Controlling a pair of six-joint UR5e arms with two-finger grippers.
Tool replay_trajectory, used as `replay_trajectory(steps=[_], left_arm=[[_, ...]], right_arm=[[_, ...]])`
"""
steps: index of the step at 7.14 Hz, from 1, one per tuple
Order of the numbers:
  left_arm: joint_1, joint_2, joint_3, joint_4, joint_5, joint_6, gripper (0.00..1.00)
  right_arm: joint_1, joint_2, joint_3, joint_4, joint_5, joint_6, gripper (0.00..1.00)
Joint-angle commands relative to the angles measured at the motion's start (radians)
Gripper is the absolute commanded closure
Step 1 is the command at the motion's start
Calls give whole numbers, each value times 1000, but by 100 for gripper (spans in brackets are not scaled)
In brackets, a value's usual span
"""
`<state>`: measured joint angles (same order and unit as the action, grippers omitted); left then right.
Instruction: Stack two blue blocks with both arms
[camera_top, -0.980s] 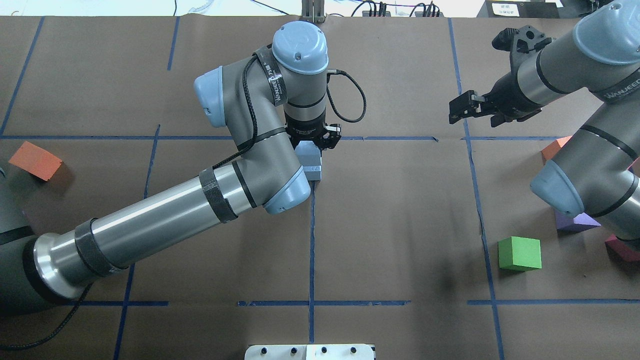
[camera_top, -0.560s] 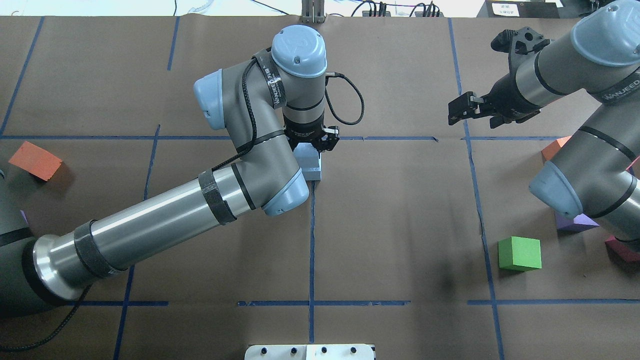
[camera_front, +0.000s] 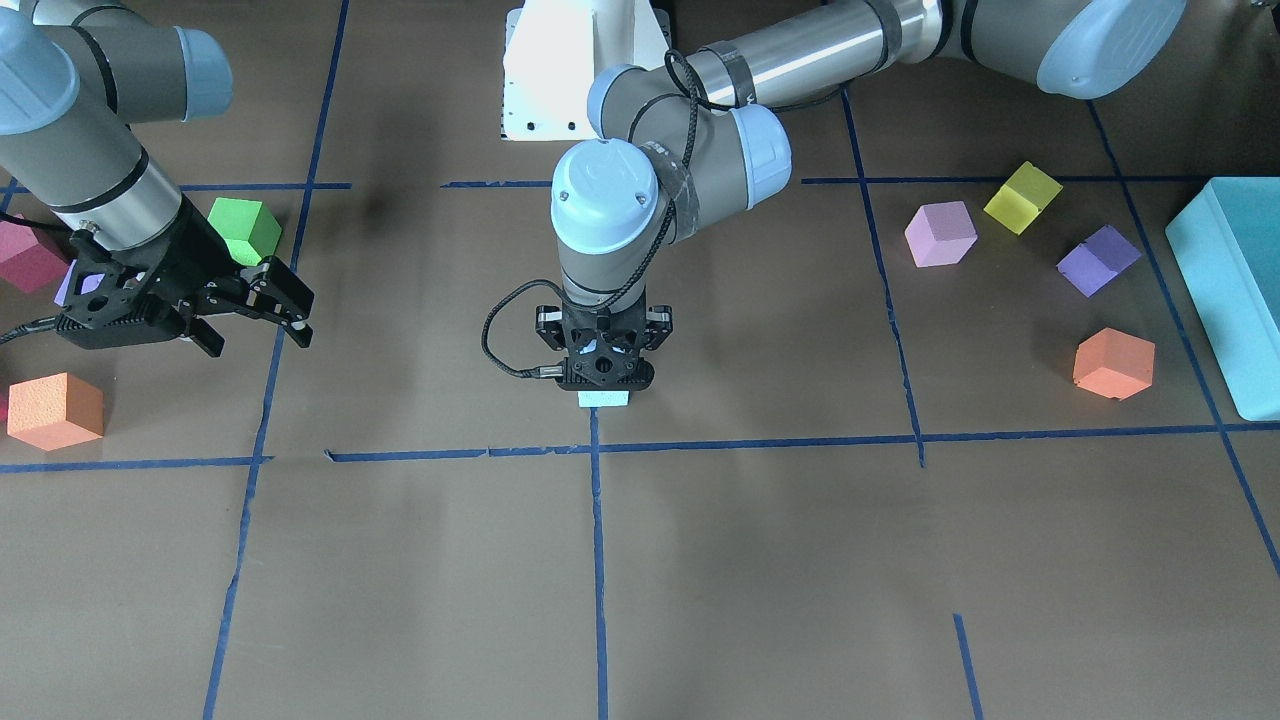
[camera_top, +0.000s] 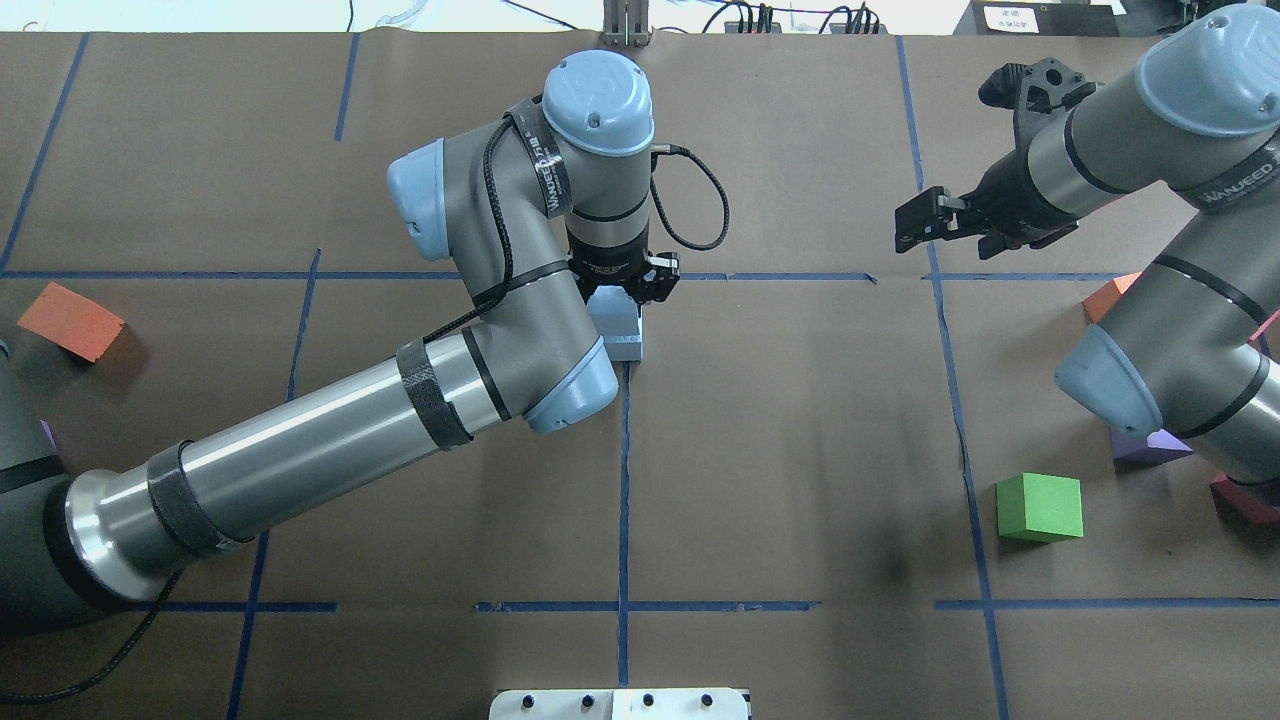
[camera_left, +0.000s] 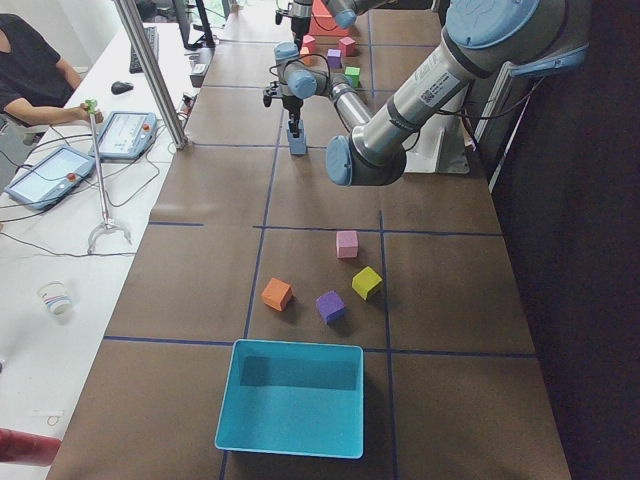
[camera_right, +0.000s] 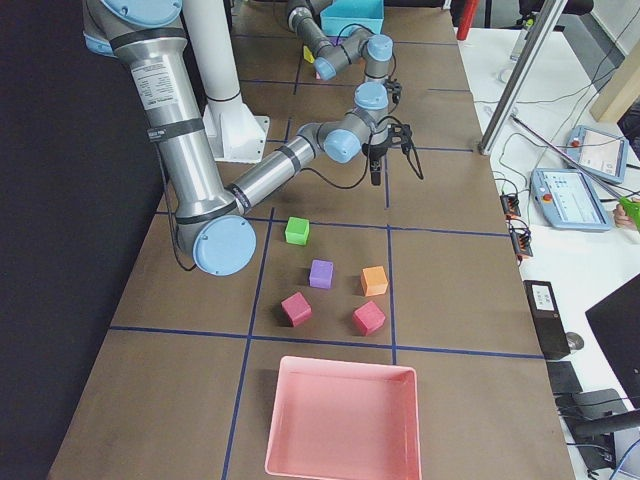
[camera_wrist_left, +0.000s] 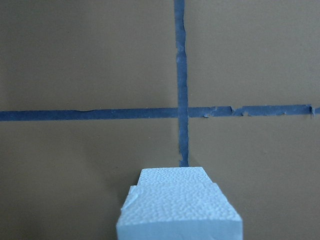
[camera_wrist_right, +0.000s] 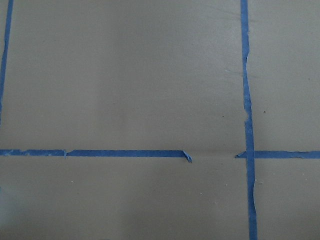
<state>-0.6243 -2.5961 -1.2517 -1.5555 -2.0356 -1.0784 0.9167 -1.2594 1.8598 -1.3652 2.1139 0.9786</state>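
Honestly, barely anything moved: the left black two-finger gripper (camera_front: 604, 372) still sits over the two pale sky-blue foam cubes (camera_top: 620, 330), stacked slightly offset by the blue tape cross (camera_wrist_left: 183, 113); can't tell if it's clamped. Meanwhile the right gripper (camera_front: 250, 322), spread and empty, stayed put. Probably only letting go remains.

The upper block (camera_top: 612, 306) rests on the lower block (camera_top: 627, 347) just on the robot's side of a tape crossing (camera_wrist_left: 183, 113), directly under the left gripper (camera_front: 604, 376). The right gripper (camera_top: 912, 224) hangs well apart to the robot's right; a box (camera_front: 1225, 290) lies at the left end of the table (camera_top: 800, 450).
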Motion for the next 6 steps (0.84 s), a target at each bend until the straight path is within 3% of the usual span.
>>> replay_trajectory(steps=[1,6], left_arm=[[0,1,-2,0,0,0,90],[8,2,2,-2,0,6,89]], right_arm=[[-4,-2,-2,0,0,0,0],[-5,-2,-4,0,0,-1,0]])
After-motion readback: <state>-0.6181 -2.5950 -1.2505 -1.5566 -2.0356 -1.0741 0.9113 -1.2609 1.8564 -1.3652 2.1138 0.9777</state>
